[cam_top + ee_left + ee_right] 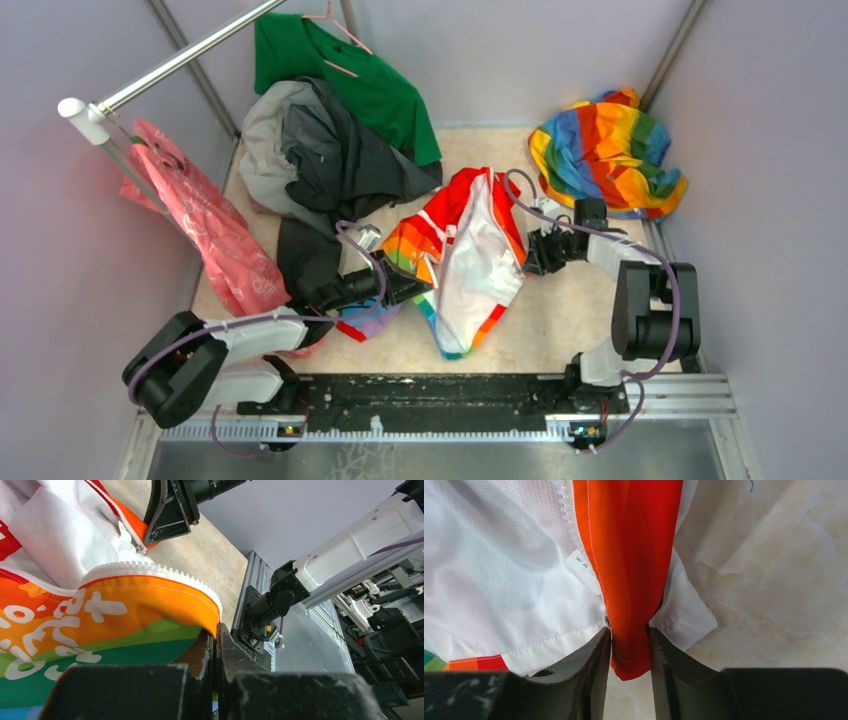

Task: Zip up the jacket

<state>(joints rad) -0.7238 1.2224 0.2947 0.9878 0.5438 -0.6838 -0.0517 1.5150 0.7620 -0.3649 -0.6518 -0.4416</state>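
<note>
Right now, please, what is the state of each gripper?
Left gripper: closed, holding the jacket by its zipper edge.
Right gripper: closing on the jacket's red strip.

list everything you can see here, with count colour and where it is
jacket: one, white with rainbow panels and an orange-red zipper strip, table centre, front open
rainbow cloth: one, blue, yellow, red and green bands, far right corner
green shirt: one, green, at the back
dark grey garment: one, dark grey, heaped far left
light grey garment: one, light grey, beside the dark one
pink item: one, pink with pale print, hanging at left; cloth or bag, cannot tell
rail: one, silver, upper left
table: one, beige marbled
left arm: one, white and black; jaws shut on the jacket's zipper edge
right arm: one, white and black; jaws closing on the orange-red strip
</note>
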